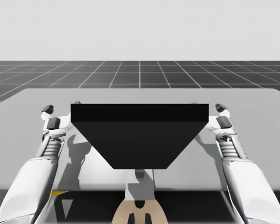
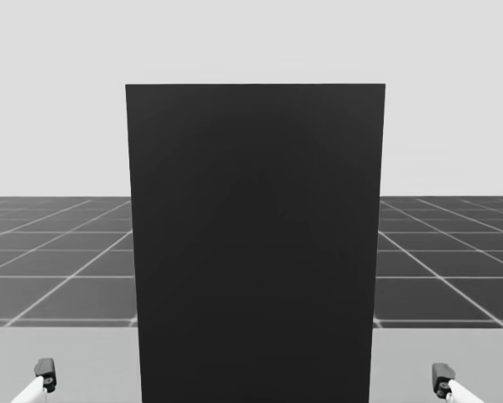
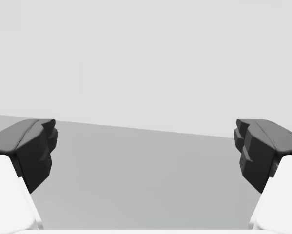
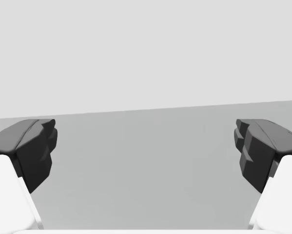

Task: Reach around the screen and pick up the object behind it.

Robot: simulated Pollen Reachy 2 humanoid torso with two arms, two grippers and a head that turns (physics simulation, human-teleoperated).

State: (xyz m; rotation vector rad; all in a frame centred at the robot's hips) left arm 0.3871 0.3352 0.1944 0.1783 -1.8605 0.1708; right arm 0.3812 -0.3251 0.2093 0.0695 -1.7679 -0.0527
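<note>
By the task, the object I am meant to be lifting is sitting somewhere behind the tall, flat black screen (image 2: 255, 243). The screen is standing upright across the middle of the flat grey desk (image 1: 32, 100) and hiding the object completely. So I am judging nothing of its weight, stiffness or slipperiness, and choosing a place to take hold is waiting on a look past the panel. My left gripper (image 1: 50, 115) is hovering toward the desk's left edge, off the screen's left side. Its 2 dark fingers (image 3: 36, 146) are standing wide apart, holding nothing, with bare desk ahead. My right gripper (image 1: 222, 114) is mirroring it off the screen's right side, spread equally wide and touching nothing.
</note>
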